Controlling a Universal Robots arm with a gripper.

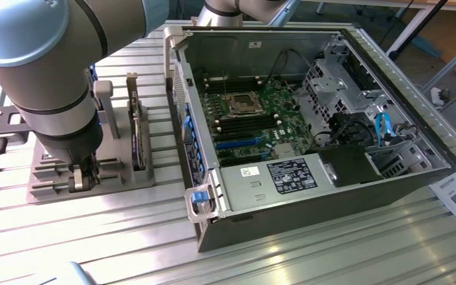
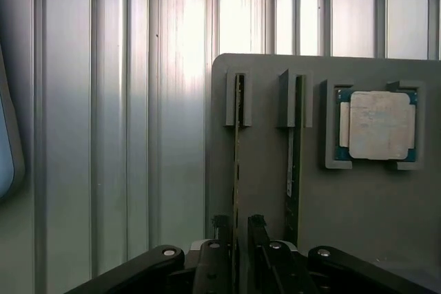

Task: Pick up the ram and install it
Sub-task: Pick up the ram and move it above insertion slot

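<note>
As the black two-fingered gripper hangs low over a grey plastic holder, its fingers stand apart. One finger sits on each side of the ram, with a narrow gap showing on either face. Above it the thick silver-grey robot arm drops almost straight down at the exterior view's left, its dark wrist section vertical.

The ram is a long, thin circuit-board stick seen edge-on, dark with a brownish-green rim. It stands on its long edge in a slot of the holder, its far end seated in a small grey bracket. Just beside it a second thin stick with a green edge stands parallel in its own slot. Past that, a square silvery processor chip lies in a recess. The holder rests on a ribbed aluminium counter, with an open computer case near it.
</note>
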